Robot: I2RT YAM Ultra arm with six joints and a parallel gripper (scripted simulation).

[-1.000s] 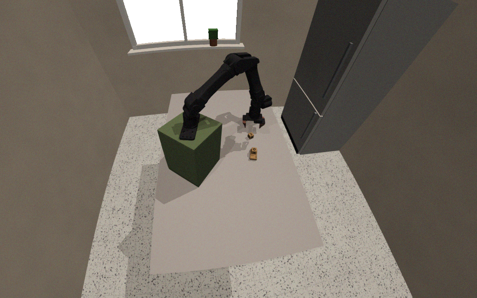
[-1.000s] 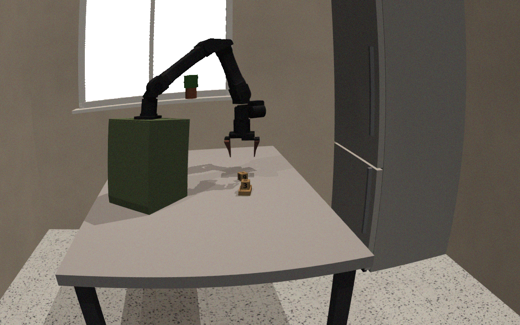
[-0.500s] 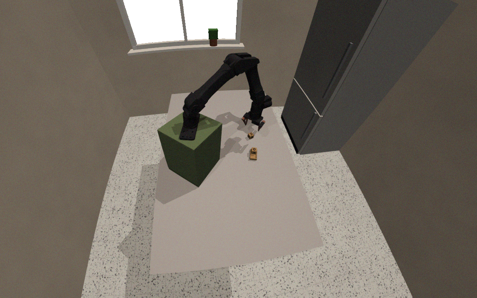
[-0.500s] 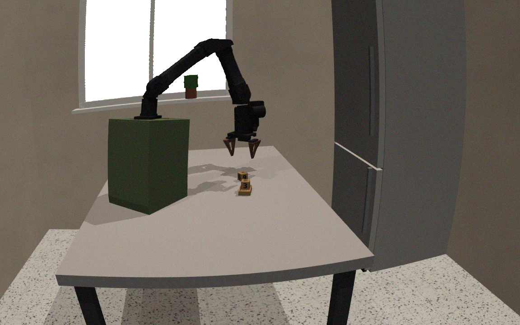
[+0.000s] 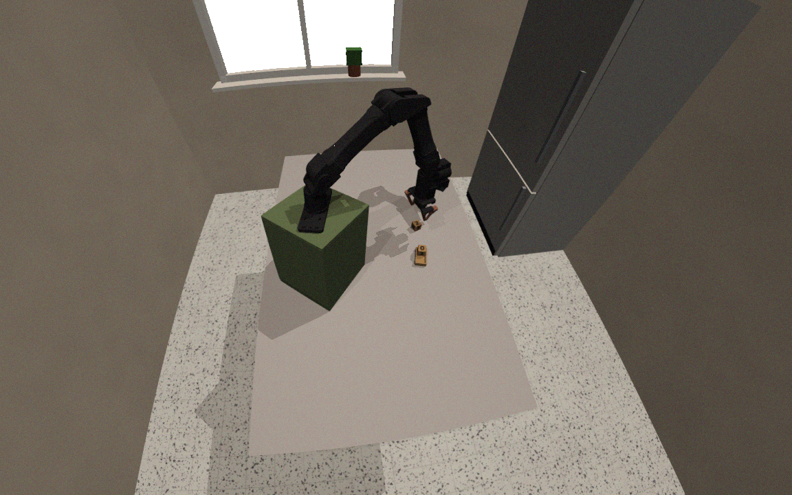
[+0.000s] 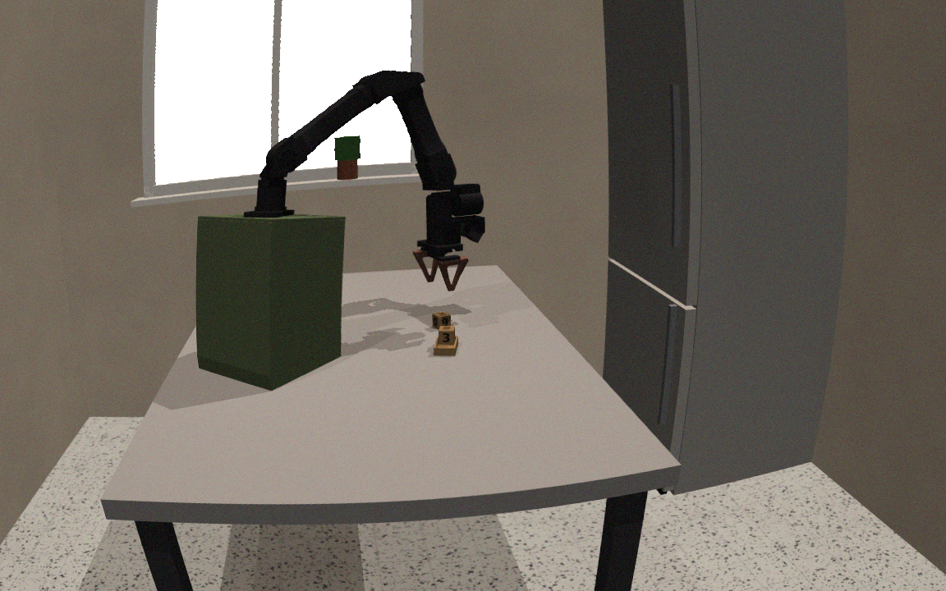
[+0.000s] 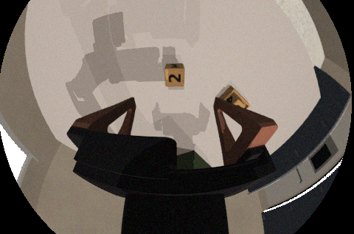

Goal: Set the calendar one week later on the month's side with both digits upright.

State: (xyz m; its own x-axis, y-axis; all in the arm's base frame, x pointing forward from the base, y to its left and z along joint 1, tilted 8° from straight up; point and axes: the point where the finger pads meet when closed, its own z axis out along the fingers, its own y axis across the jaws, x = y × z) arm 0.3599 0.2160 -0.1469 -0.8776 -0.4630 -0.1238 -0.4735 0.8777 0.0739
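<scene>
Wooden loose number cube (image 7: 174, 74) showing 2, out on grey desk (image 6: 388, 411); jaws wide, empty. Best lowered square over cube faces, centred before closing, clear of wooden tray (image 6: 445, 350).

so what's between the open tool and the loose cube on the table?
Nothing. In the exterior view the open, empty tool hangs above the loose cube, with only air and bare table between; the tray lies nearer the camera.

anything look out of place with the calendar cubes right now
Yes: one cube sits loose on the table, outside the tray, which holds only the other cube. The open gripper hangs above, holding nothing.
</scene>
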